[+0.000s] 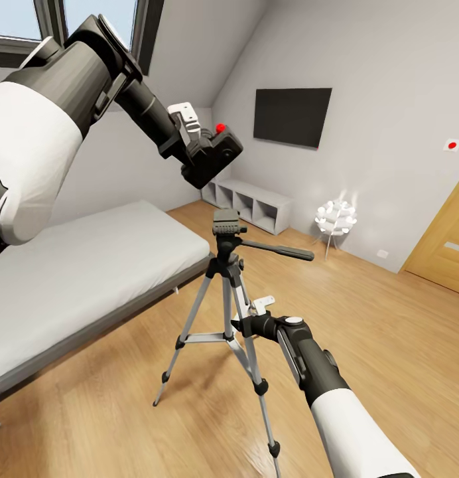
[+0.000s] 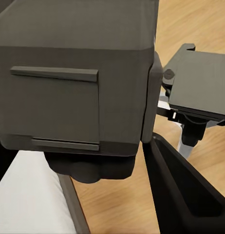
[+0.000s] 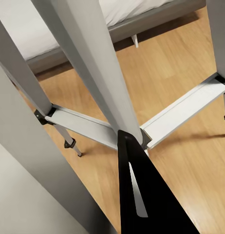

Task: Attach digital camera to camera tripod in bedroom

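Head view: the left hand (image 1: 197,143), raised above the camera tripod (image 1: 227,279), is clamped on the digital camera (image 1: 213,156), red button up. Below it the tripod's black head plate (image 2: 197,83) sits bare. On the wood floor (image 1: 389,318) beside the bed (image 1: 77,265), the right hand (image 1: 246,324) has closed around a silver tripod leg (image 3: 93,68).

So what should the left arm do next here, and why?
Probably lower the digital camera down and slightly right onto the camera tripod head. The left gripper holds the camera above and left of the bare mounting plate, apart from it, while the right gripper appears to brace a tripod leg.
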